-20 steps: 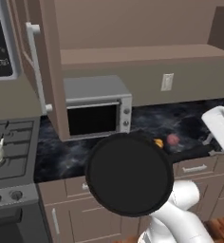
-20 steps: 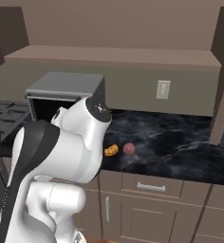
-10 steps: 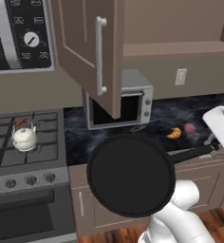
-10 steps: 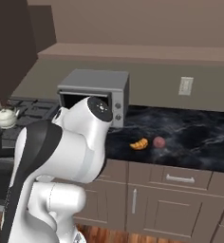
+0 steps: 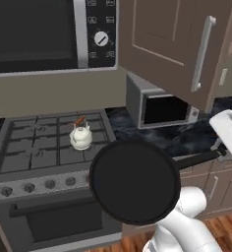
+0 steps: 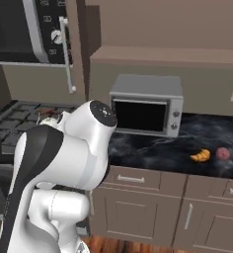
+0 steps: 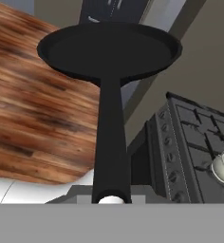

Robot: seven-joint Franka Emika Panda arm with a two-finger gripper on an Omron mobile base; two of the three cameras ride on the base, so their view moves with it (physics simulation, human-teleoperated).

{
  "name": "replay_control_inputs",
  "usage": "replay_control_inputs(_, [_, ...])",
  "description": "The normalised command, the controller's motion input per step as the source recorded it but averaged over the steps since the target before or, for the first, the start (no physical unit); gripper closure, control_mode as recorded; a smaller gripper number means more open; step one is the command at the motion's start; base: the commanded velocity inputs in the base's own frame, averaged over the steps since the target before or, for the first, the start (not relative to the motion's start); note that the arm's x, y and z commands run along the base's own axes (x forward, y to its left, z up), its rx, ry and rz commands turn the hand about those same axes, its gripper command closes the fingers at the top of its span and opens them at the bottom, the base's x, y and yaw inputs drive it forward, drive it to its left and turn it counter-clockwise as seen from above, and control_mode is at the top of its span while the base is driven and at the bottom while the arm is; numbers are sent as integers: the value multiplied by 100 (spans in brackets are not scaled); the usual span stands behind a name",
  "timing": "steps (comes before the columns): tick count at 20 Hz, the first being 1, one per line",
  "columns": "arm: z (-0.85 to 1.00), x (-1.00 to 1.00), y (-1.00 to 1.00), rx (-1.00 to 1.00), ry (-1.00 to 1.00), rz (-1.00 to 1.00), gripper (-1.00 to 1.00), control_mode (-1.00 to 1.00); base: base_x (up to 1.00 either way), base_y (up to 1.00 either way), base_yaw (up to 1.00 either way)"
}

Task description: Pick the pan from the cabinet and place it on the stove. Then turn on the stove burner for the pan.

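The tool is clamped tight on the end of the long handle of the black pan (image 5: 134, 181), and the pan hangs in the air in front of the stove (image 5: 39, 147), not on it yet. To do this step well, I think the arm should lift the pan over the knobs (image 5: 28, 187), keep it flat, and set it on a free grate beside the little white kettle (image 5: 81, 138) without bumping it. Next to the stove is a dark tabletop (image 6: 207, 143) with a toaster oven (image 6: 147, 105), the cabinet (image 5: 172, 49) door hangs open above, and the floor (image 7: 33, 95) is brown wood.

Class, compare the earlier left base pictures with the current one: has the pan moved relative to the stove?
Yes. The pan hung in front of the counter to the right of the stove; now its left edge overlaps the stove's front right corner. The base drove too.
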Motion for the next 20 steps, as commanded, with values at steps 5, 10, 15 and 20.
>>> replay_control_inputs(5, [0, 0, 0, 0, 0, 0, 100, 100, 0, 84, -4])
replay_control_inputs(10, [0, 0, 0, 0, 0, 0, 100, 100, 2, 54, -4])
replay_control_inputs(15, [0, 0, 0, 0, 0, 0, 100, 100, 22, 8, -1])
replay_control_inputs(20, [0, 0, 0, 0, 0, 0, 100, 100, 31, 15, -5])
